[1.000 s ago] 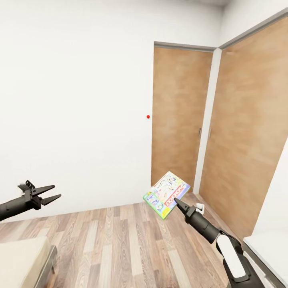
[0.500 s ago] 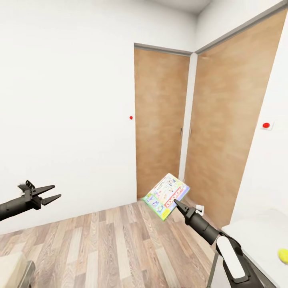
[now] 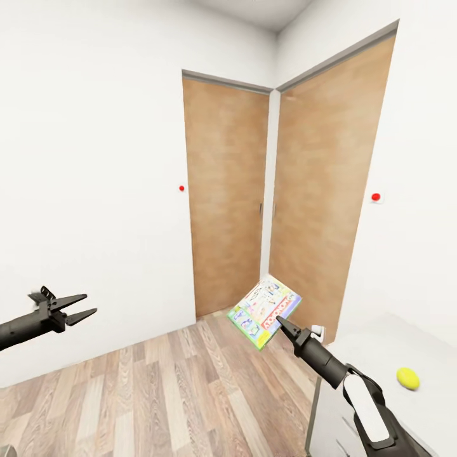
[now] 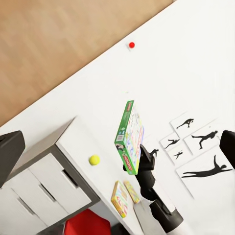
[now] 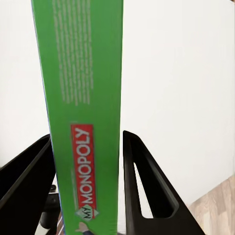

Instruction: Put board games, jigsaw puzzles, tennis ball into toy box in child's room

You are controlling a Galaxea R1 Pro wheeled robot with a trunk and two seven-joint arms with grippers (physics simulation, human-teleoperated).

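Right gripper (image 3: pixel 279 320): clamped on the lower corner of a board game (image 3: pixel 264 310); the right wrist view showed the two black fingers (image 5: pixel 147 188) pressed against either side of the box's green edge, lettered MY MONOPOLY in a red strip.
Board game: held in the air, tilted, printed face turned up toward the head camera – above the wood floor (image 3: pixel 171 393) and in front of the doors; in the left wrist view it stood edge-on above the right arm (image 4: pixel 152 191).
Left gripper (image 3: pixel 79 308): empty, fingers spread apart in a narrow V, held out at the left of the head view over the floor, well apart from the game.
Ball (image 3: pixel 407 378): small, yellow-green, resting on the pale top of the table (image 3: pixel 374 355) at the lower right, beside the right arm.
Table: white drawers (image 4: pixel 34 188) under the pale top in the left wrist view; two more flat colourful items (image 4: pixel 120 196) lay on it near the ball (image 4: pixel 94 159) – too small to tell apart.
Doors (image 3: pixel 225 197): two brown panels meeting at the room's corner, both shut.
Walls: white, with a red dot (image 3: pixel 181 188) left of the doors and another (image 3: pixel 376 197) to their right; black player silhouettes (image 4: pixel 196 147) showed in the left wrist view.
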